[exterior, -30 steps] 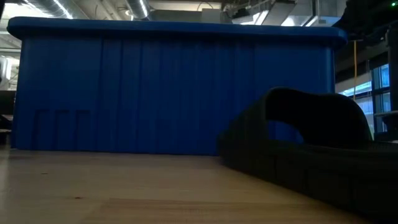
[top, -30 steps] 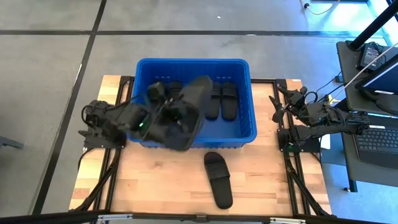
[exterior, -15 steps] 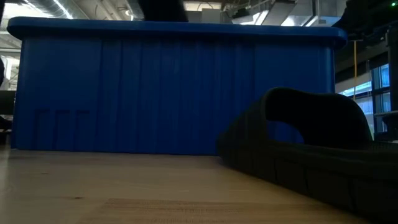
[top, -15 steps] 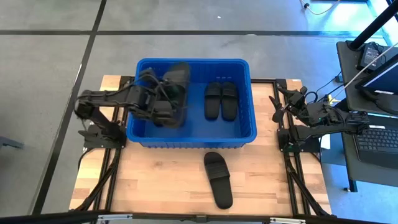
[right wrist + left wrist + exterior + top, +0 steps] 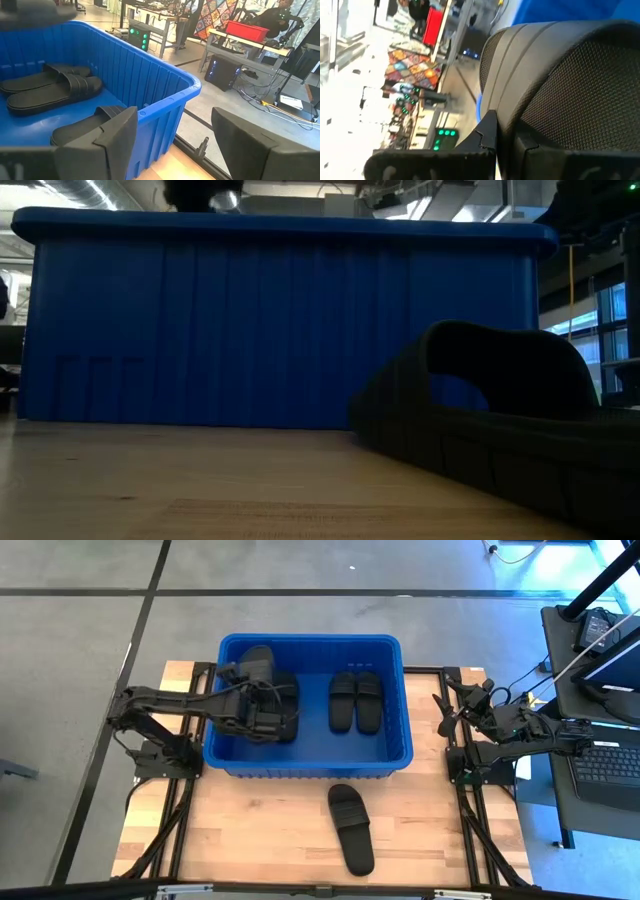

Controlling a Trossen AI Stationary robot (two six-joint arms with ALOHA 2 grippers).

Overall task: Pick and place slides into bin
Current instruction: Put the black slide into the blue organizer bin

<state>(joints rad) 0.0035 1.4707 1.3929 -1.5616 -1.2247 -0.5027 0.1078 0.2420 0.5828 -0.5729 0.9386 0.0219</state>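
The left gripper [image 5: 262, 700] hangs over the blue bin's [image 5: 395, 700] left side, fingers clamped on a black slide [image 5: 258, 662]; the right gripper [image 5: 446, 712] waits wide open beside the bench [image 5: 260, 830], where one slide [image 5: 351, 828] lies.

**Two dark arms, black from base to jaws**

Both arms are matte black, built of blocky jointed segments. The left arm [image 5: 170, 700] has thin black cables looping loosely along its forearm, behind the jaws. The left gripper [image 5: 495, 145] shows flat, angular dark fingers [image 5: 487, 132] with hard edges, and a broad black crossbar sits just behind the jaws. The right arm [image 5: 520, 730] is the same black, with cables bunched at the wrist behind its jaws. The right gripper [image 5: 172, 137] has two wide, slab-like dark fingers [image 5: 112, 132] with bevelled tips and smooth plain faces.
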